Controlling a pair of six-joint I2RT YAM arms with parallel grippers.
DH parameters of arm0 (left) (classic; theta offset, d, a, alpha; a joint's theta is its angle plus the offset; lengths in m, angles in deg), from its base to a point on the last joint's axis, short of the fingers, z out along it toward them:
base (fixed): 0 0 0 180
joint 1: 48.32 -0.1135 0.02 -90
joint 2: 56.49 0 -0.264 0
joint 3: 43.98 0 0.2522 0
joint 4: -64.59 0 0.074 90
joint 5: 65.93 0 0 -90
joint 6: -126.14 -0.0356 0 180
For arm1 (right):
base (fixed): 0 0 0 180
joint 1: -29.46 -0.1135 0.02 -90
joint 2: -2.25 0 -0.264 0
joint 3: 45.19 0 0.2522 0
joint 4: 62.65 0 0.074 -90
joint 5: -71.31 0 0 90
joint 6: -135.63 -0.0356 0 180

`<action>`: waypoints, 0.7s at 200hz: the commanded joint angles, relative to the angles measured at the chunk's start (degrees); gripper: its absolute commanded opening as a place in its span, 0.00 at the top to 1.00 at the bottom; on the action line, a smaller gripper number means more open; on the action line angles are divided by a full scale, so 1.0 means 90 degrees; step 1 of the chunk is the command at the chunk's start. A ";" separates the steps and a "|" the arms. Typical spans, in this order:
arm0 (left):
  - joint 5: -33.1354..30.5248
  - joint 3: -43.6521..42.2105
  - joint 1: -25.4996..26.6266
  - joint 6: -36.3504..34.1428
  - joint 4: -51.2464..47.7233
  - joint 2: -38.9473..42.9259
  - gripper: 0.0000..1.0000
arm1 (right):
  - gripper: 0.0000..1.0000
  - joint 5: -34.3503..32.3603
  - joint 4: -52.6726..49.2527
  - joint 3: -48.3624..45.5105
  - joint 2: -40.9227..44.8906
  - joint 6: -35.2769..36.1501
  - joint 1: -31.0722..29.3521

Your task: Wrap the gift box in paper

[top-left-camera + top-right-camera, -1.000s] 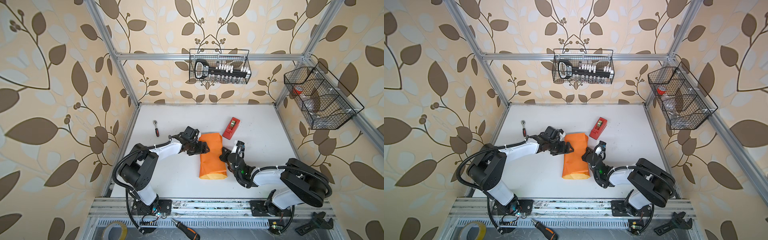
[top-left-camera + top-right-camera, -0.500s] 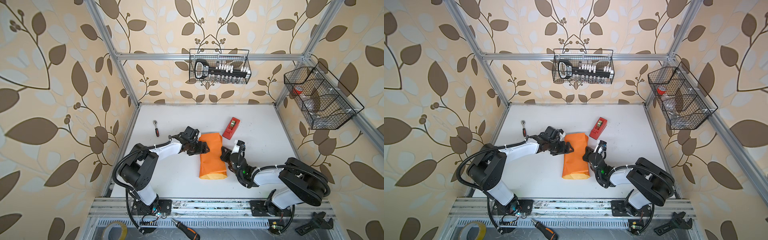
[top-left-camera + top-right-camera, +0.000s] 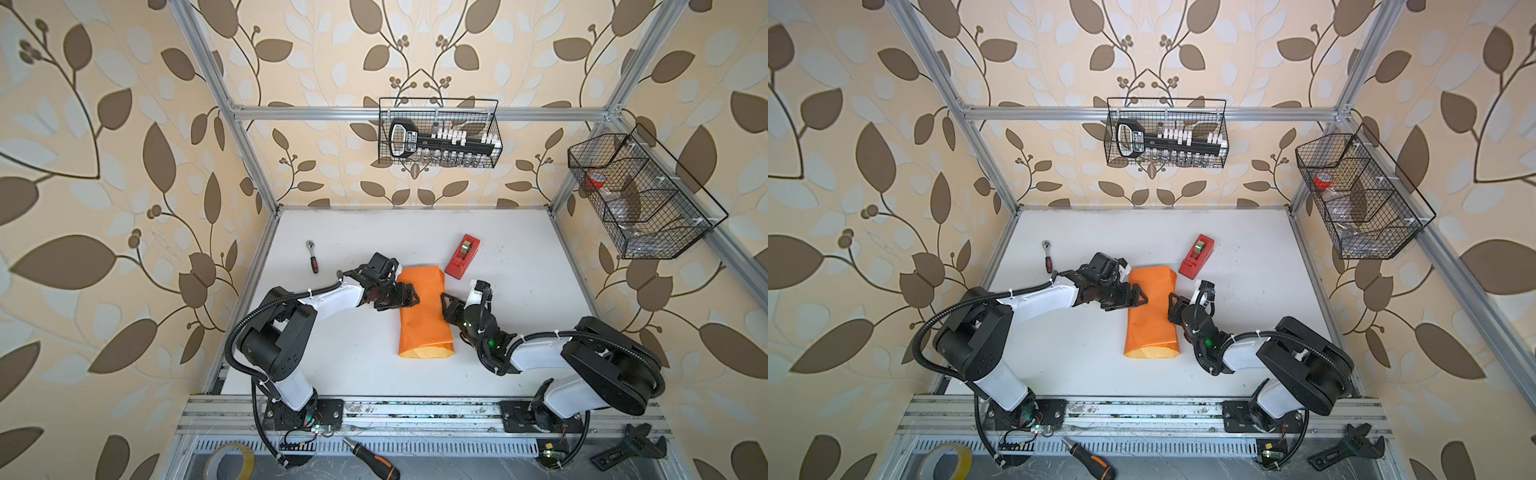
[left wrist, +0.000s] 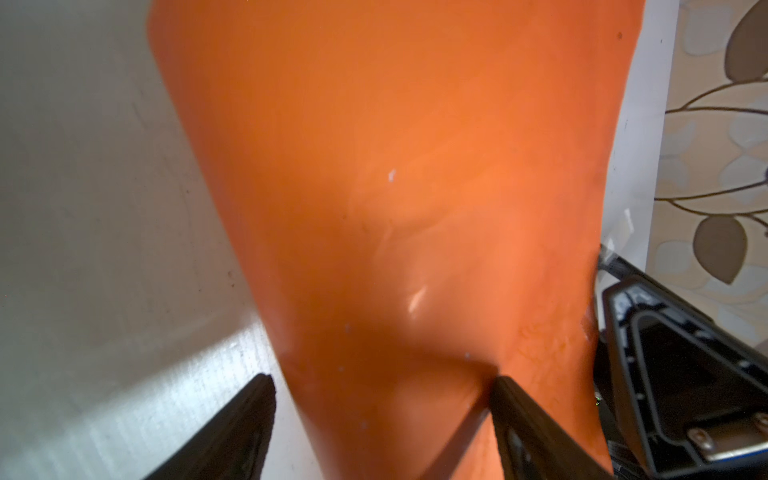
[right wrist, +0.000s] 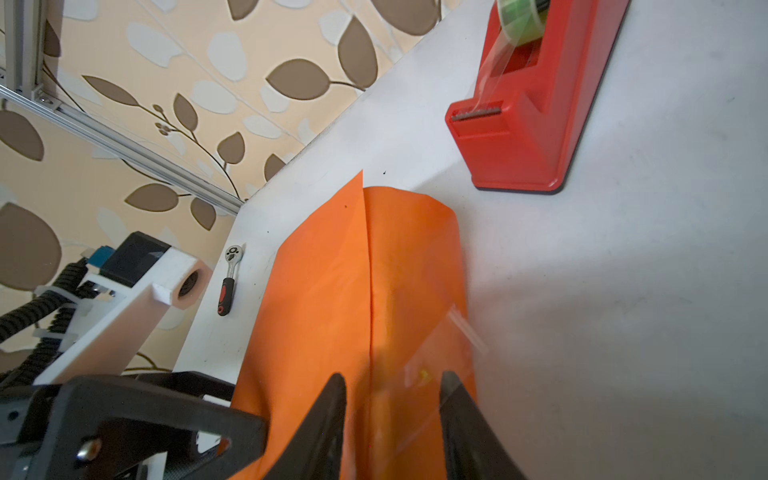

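Orange paper, one sheet, lies by one red tape dispenser, with left claw and right claw both spread.

The paper looks matt and creased, the red tape dispenser glossy plastic.

We find no text we can actually read. The one candidate sits at the upper middle of both top views: a white label on the black handle of the socket rail in the wire basket — its lettering is too small to make out.
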 commanded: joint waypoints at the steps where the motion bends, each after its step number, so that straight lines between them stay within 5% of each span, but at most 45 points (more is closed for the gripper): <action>1: -0.0683 -0.0296 -0.0033 -0.0209 -0.0762 -0.0278 0.17 | 0.52 0.0191 -0.0188 -0.0127 0.0309 0.0052 0.0116; 36: -0.0681 -0.0289 -0.0033 -0.0211 -0.0765 -0.0297 0.17 | 0.33 0.0443 -0.0756 -0.0296 0.1023 0.0174 0.0383; 56: -0.0686 -0.0278 -0.0031 -0.0209 -0.0772 -0.0289 0.18 | 0.31 0.0553 -0.1503 -0.0339 0.1659 0.0400 0.0623; 92: -0.0675 -0.0286 -0.0031 -0.0208 -0.0772 -0.0300 0.17 | 0.38 0.1114 -0.3683 0.0480 0.2295 0.1336 0.0799; 140: -0.0683 -0.0281 -0.0032 -0.0209 -0.0783 -0.0266 0.18 | 0.53 0.1835 -0.5358 0.1819 0.1769 0.1964 0.0822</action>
